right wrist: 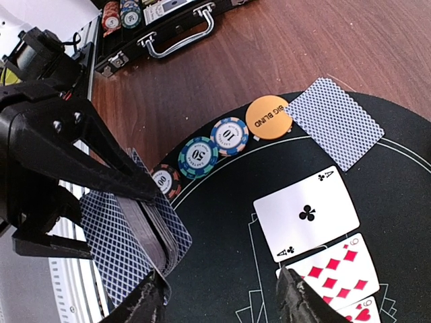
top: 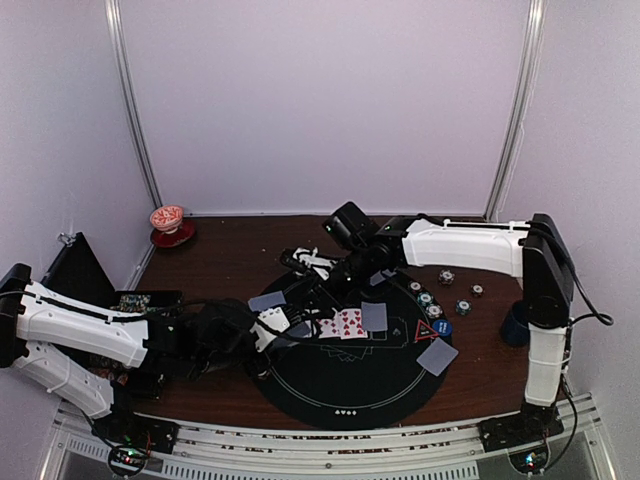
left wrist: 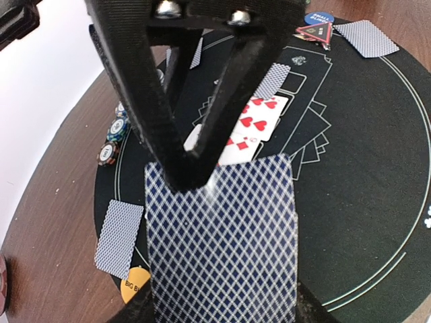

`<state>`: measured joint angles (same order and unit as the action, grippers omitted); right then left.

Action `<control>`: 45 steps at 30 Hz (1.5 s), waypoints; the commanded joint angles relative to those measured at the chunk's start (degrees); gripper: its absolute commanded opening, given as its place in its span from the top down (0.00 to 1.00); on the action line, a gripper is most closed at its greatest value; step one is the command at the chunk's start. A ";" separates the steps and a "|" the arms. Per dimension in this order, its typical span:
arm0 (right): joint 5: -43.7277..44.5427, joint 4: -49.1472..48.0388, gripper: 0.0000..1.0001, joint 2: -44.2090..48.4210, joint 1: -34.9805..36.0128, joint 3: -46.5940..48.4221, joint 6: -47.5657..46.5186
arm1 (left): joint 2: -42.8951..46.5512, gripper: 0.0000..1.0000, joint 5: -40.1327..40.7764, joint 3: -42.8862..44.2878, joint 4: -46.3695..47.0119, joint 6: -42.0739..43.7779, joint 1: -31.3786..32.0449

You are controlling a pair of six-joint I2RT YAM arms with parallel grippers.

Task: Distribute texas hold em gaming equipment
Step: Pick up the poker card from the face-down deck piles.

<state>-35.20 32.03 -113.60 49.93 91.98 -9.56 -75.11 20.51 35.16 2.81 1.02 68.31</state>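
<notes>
Left wrist view: left gripper [left wrist: 195, 165] is clamping the card deck [left wrist: 222, 242] shut, above the mat [right wrist: 397, 202]. Right gripper [right wrist: 222, 299] is hanging parted and empty beside the ace of clubs [right wrist: 306, 214]. Face-down cards [right wrist: 335, 121], poker chips [right wrist: 197, 156] and the big blind button [right wrist: 267, 116] are lying placed. Dealing is probably continuing from the deck.

Brown wooden table [top: 230, 265] — carries a round black mat [top: 350, 390] near centre. On bare wood: three poker chips [top: 463, 307] right of mat, dark blue mug [top: 515, 325] at right edge, red-and-white cup on saucer [top: 168, 222] in far left corner — open black case [right wrist: 176, 28] at left.
</notes>
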 commanded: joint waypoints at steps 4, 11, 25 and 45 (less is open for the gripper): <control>-8.54 10.16 0.43 -0.92 1.38 6.82 -7.83 | -0.21 0.46 -1.33 1.85 4.05 0.56 0.57; -5.95 10.75 0.51 -1.01 3.25 8.04 -8.78 | 0.13 0.46 -1.44 1.76 3.99 0.59 0.57; 0.04 8.98 0.68 -0.52 3.73 5.22 -9.12 | 0.14 0.46 -1.53 1.76 4.00 0.56 0.59; 1.20 13.20 1.00 2.82 3.64 4.72 -12.03 | -0.14 0.46 -1.44 1.84 3.87 0.57 0.59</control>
<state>-34.89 42.98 -113.32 53.49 97.51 -20.43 -75.13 19.27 35.16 3.38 1.10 68.64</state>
